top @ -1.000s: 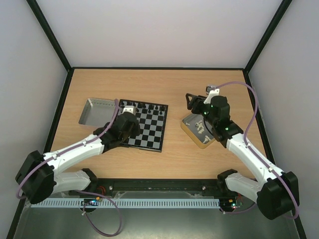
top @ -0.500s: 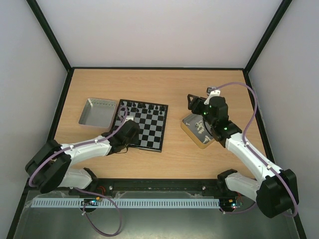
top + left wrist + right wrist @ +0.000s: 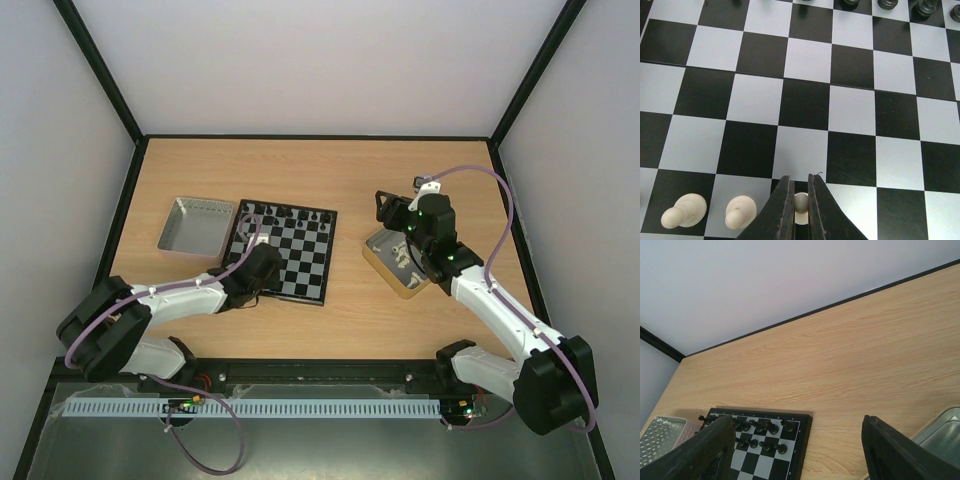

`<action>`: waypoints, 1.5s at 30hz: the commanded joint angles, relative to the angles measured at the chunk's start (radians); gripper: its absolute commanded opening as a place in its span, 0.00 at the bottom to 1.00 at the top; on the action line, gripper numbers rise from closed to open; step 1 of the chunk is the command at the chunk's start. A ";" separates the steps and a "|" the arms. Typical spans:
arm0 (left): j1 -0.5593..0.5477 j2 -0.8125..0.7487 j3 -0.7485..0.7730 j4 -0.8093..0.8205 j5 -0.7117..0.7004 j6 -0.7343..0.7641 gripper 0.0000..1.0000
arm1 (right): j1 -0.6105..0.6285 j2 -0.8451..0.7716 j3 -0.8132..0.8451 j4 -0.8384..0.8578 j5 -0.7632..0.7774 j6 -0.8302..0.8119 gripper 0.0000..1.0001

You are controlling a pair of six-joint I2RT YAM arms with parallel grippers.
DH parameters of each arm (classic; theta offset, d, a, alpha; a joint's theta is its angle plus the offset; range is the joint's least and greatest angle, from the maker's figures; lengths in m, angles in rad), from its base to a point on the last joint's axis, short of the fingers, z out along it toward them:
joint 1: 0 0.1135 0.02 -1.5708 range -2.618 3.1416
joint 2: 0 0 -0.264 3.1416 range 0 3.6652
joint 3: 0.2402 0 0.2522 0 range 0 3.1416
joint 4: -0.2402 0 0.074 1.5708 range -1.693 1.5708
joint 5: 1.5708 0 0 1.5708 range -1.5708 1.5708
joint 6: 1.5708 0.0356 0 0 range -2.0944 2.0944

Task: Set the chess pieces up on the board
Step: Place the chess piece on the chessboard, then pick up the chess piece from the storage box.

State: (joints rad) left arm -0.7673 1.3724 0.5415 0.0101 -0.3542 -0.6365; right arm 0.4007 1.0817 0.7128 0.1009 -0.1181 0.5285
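Observation:
In the left wrist view my left gripper (image 3: 800, 179) is shut on a small white pawn (image 3: 801, 202) low over a dark square in the board's (image 3: 805, 105) near rows. Whether the pawn's base touches the square I cannot tell. Two more white pawns (image 3: 684, 210) (image 3: 740, 212) stand to its left. From above, the left gripper (image 3: 262, 262) sits over the near-left part of the board (image 3: 305, 265). Black pieces (image 3: 290, 213) line the far rows. My right gripper (image 3: 385, 205) hangs open and empty above the gold tin (image 3: 378, 262), which holds loose white pieces (image 3: 402, 255).
A grey metal tray (image 3: 195, 225) lies left of the board, close to its edge. The right wrist view shows the board's far corner (image 3: 805, 422), the tray (image 3: 660, 437) and the tin's corner (image 3: 940, 432). Black rails and pale walls ring the wooden table (image 3: 330, 170).
My left arm has folded back and dropped, bringing its gripper and pawn a little nearer the board's near edge. The right arm has hardly moved.

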 commanded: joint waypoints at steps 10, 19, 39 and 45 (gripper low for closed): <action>-0.045 -0.020 -0.026 -0.023 -0.056 -0.007 0.15 | 0.004 0.008 -0.015 0.013 0.018 0.019 0.68; -0.045 -0.049 -0.001 -0.052 -0.075 0.007 0.27 | 0.004 -0.008 -0.020 0.011 0.021 0.021 0.69; 0.008 -0.306 0.309 -0.152 -0.003 0.210 0.64 | -0.039 0.021 0.047 -0.296 0.174 0.082 0.59; 0.008 -0.323 0.434 -0.216 0.063 0.253 0.74 | -0.105 0.101 0.010 -0.352 0.130 0.126 0.48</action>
State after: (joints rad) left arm -0.7609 1.0641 0.9127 -0.1455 -0.3424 -0.4446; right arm 0.3271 1.1370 0.7353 -0.1574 0.0067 0.6113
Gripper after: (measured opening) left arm 0.723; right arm 0.518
